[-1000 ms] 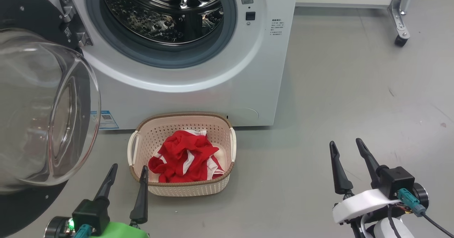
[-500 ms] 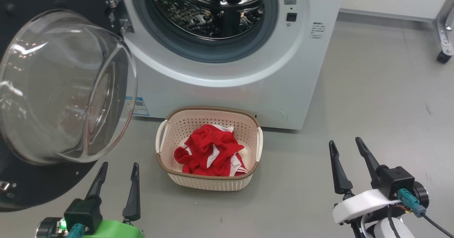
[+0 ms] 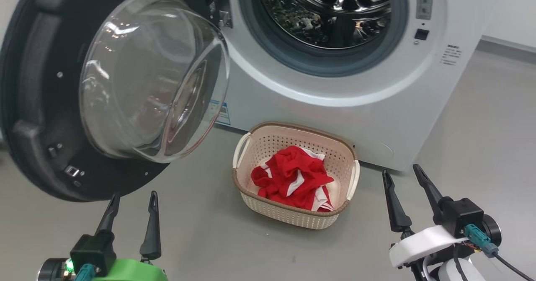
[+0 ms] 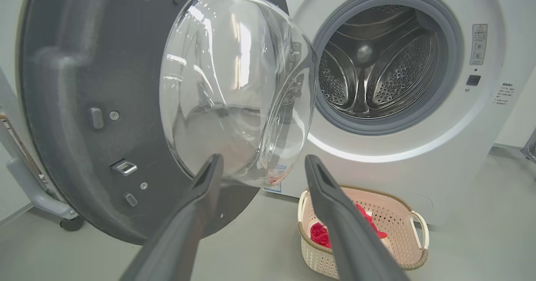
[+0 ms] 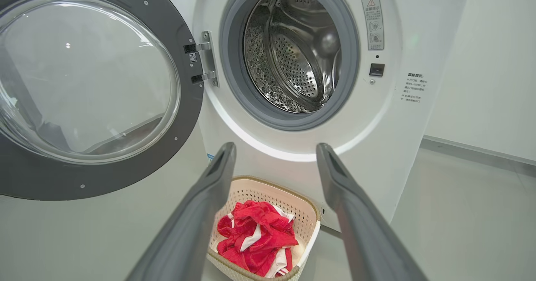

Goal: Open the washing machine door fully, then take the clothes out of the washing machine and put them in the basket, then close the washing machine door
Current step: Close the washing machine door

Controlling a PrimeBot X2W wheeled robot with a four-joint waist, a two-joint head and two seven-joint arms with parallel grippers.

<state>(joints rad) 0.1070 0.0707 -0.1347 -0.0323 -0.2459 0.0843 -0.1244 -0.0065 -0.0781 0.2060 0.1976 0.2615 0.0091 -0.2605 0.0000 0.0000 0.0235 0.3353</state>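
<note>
The washing machine door stands wide open, inner face turned rightward.

No word or number is sharp enough to read. On the front of the big white front-loading washing machine, up and to the right of the right gripper, a narrow pale grey label carries a red warning triangle above small round pictograms. Further right, a block of small dark print is too fine to make out. Ahead of the left gripper, a blue-and-white sticker sits low on the machine's front. It is partly hidden by the bulging glass of the round black-rimmed door, and its print is illegible.
</note>
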